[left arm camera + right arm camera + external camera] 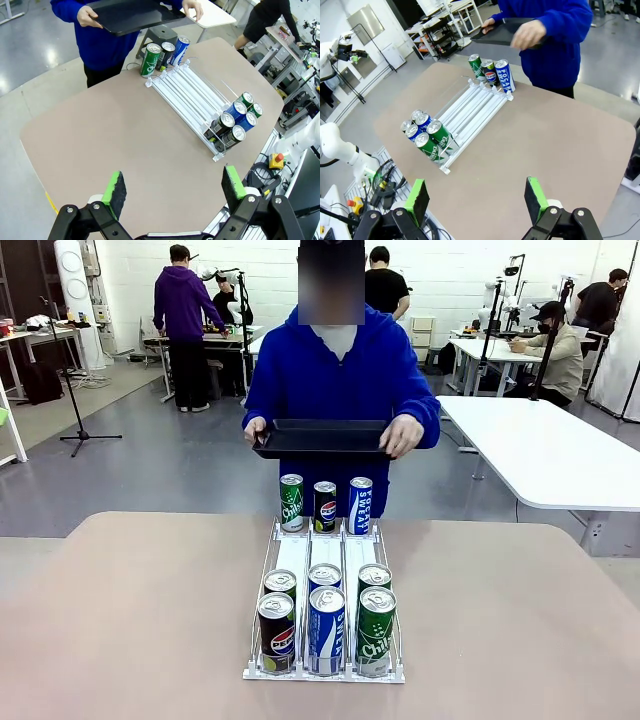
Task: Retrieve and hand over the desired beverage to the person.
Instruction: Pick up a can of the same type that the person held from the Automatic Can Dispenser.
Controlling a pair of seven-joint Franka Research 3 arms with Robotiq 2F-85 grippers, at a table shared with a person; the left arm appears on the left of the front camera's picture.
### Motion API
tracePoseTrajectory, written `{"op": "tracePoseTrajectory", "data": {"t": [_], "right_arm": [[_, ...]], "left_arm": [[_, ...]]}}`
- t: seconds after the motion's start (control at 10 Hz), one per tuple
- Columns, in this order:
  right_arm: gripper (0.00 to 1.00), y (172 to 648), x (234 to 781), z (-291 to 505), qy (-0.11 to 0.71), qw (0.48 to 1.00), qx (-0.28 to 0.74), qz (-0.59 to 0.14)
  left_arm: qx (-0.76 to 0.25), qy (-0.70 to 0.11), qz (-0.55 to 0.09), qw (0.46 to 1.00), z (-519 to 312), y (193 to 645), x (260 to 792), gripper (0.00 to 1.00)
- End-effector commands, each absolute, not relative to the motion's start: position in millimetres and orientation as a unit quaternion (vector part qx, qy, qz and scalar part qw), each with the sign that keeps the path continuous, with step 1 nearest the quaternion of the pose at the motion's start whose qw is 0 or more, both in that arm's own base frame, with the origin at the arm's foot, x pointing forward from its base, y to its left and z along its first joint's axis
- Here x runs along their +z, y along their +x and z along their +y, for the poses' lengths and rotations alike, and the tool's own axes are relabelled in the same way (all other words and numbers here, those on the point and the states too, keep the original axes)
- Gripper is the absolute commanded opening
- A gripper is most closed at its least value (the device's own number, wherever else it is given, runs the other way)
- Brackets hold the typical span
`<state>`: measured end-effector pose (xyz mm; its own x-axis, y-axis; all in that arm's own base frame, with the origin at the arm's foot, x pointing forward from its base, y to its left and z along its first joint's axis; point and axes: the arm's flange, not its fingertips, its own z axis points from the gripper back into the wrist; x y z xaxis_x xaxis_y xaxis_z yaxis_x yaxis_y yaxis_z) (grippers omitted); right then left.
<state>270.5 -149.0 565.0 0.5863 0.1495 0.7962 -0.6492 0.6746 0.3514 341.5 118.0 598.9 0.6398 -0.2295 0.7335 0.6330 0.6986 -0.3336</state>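
Observation:
The person (335,370) in a royal-blue hoodie stands at the far side of the table, holding a black tray (322,438) in both hands. A white three-lane can rack (322,565) lies in the table's middle. Several cans sit at its near end: dark Pepsi (276,631), blue (326,628) and green (375,630) ones in front. Beyond its far end stand a green can (291,503), a Pepsi can (325,506) and a blue Pocari Sweat can (360,505). My left gripper (172,192) and right gripper (476,199) hang open high above the table, holding nothing.
The beige table (130,620) has free room on both sides of the rack. A white table (545,455) stands behind on the right. Other people work at benches farther back.

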Motion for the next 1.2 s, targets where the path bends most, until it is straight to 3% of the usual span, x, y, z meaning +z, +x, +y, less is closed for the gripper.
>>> {"op": "tracePoseTrajectory", "data": {"t": [0.0, 1.1], "right_arm": [[1.00, 273.9, 568.0, -150.8, 0.333, 0.821, 0.247, -0.394], [1.00, 273.9, 568.0, -150.8, 0.333, 0.821, 0.247, -0.394]], "left_arm": [[-0.258, -0.300, -0.347, 0.850, 119.1, 342.1, 598.8, 1.00], [-0.258, -0.300, -0.347, 0.850, 119.1, 342.1, 598.8, 1.00]]}}
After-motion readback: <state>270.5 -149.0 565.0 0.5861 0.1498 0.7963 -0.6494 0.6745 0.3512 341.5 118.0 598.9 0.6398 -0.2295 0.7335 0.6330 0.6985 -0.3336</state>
